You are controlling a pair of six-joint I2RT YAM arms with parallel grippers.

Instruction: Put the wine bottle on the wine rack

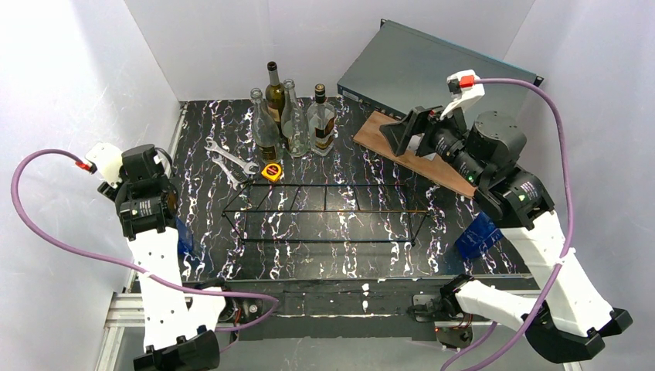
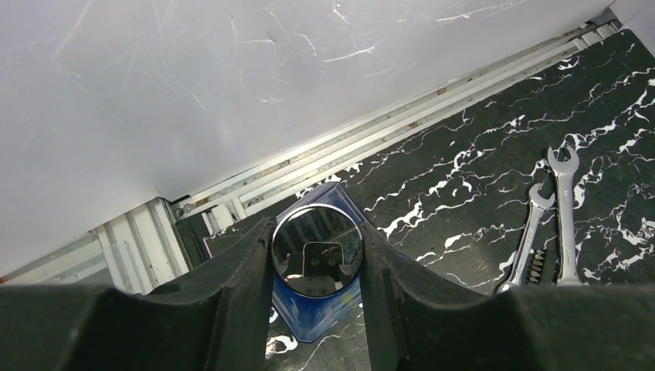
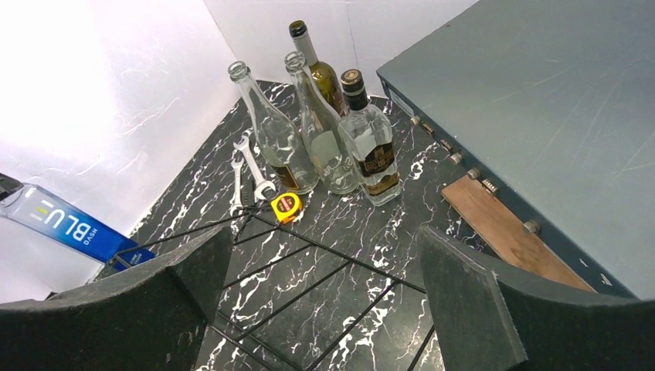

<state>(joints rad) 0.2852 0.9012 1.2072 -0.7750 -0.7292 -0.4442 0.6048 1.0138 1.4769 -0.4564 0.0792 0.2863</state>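
Left gripper (image 2: 317,228): you see its fingers pressed against both sides of the blue bottle's round chrome end.
Blue bottle (image 2: 313,313): held between those fingers, just off the left end of the wine rack. It is not on the rods. The right wrist view shows it tilted. You cannot tell whether it touches the table.
Wine rack (image 1: 324,210): it sits flat on the black marbled table (image 1: 463,212), with nothing resting on its rods.
Right gripper (image 3: 323,239): its fingers are spread wide with nothing between them. It hangs above the far right corner of the wine rack, well apart from the blue bottle.
Standing bottles (image 1: 293,120): four stand upright behind the wine rack, one of them a dark green bottle (image 1: 274,94).
Wrenches (image 1: 232,161): two lie behind the wine rack's far left corner.
Tape measure (image 1: 271,171): yellow, just behind the wine rack's far rod.
Wooden board (image 1: 432,166): it lies behind the wine rack's right end, under the right gripper.
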